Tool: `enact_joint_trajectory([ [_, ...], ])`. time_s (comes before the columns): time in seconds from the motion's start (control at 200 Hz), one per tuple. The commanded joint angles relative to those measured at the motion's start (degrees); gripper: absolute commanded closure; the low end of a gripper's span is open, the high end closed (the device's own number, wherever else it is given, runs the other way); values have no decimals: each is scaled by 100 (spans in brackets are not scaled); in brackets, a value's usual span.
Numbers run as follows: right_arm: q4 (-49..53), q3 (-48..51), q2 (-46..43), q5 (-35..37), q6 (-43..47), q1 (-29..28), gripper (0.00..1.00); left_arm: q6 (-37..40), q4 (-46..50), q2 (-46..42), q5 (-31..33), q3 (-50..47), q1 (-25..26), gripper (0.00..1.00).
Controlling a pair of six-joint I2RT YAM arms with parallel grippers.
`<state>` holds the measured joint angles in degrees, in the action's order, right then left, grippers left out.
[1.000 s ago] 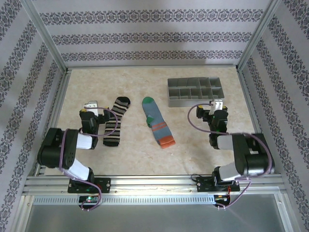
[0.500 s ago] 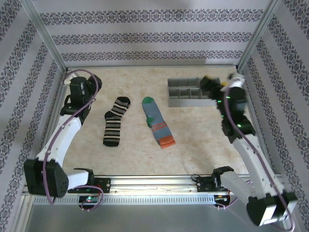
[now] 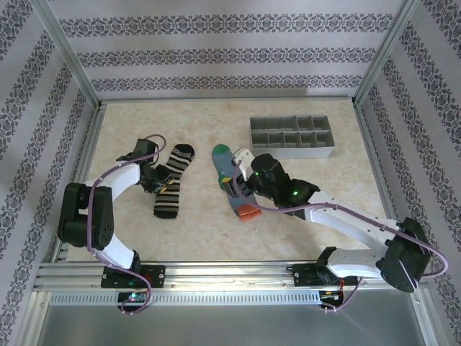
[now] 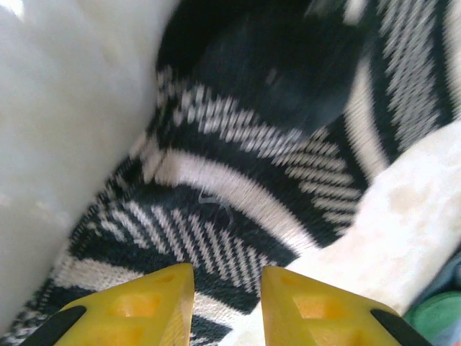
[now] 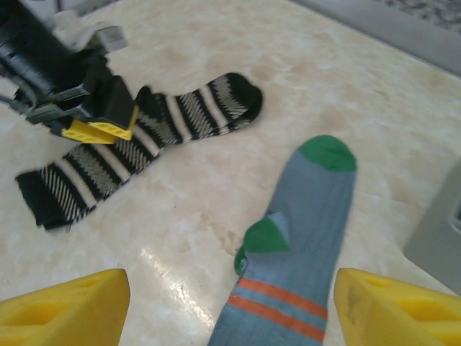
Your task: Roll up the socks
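Observation:
The black sock (image 3: 169,184) with beige stripes lies flat at the left. My left gripper (image 3: 154,177) is down on its left edge. In the left wrist view my left gripper (image 4: 228,303) stands open by a narrow gap, with striped fabric (image 4: 238,187) in that gap; the right wrist view shows this gripper (image 5: 101,128) resting on the black sock (image 5: 180,115). The grey-blue sock (image 3: 234,184) with green toe and orange cuff lies at the centre. My right gripper (image 3: 236,186) hovers over it, open wide, its fingers either side of the cuff end (image 5: 288,288).
A grey compartmented tray (image 3: 292,152) stands at the back right; its corner (image 5: 439,231) is beside the grey-blue sock. Patterned walls and metal rails close in the table on three sides. Bare tabletop (image 3: 324,180) lies right of the socks.
Both arms swung in from far stretched poses. The left gripper dropped onto the black sock and narrowed. The right gripper left the tray and came over the grey-blue sock, closing slightly.

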<state>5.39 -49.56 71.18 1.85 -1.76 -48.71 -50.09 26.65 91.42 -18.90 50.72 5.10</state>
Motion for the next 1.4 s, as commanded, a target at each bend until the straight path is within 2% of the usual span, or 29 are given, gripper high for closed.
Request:
enact_joint_trajectory([
  [0.0,-597,169,250,-612,959,-217,28,-329,-292,158,-375,-353,428,71],
  [0.225,-653,289,852,-822,2358,-799,30,-1321,-891,251,-423,-663,1688,71],
  [0.33,-599,346,1180,-773,2812,-1141,33,-1689,-730,-29,-335,-702,1962,71],
  [0.47,-853,451,1585,-432,3275,-1527,33,-1826,-293,-809,-226,-652,1763,62],
  [0.585,-949,267,1966,-422,3535,-1691,34,-1837,85,-1326,-297,-476,1489,57],
  [0.689,-1000,43,2361,-399,3676,-1838,36,-1886,315,-1716,-413,-533,1115,56],
  [0.809,-996,-196,2781,-49,3820,-1988,40,-1941,564,-2235,-468,-776,743,56],
  [0.949,-1046,-395,3094,21,3828,-2029,46,-1986,883,-2809,-493,-1047,492,56],
  [1.154,-1153,-627,3518,314,3785,-2085,62,-2092,1135,-3338,-518,-1264,420,57],
  [1.394,-934,-838,3663,282,3542,-2149,90,-1982,1302,-3428,-663,-1275,320,57],
])
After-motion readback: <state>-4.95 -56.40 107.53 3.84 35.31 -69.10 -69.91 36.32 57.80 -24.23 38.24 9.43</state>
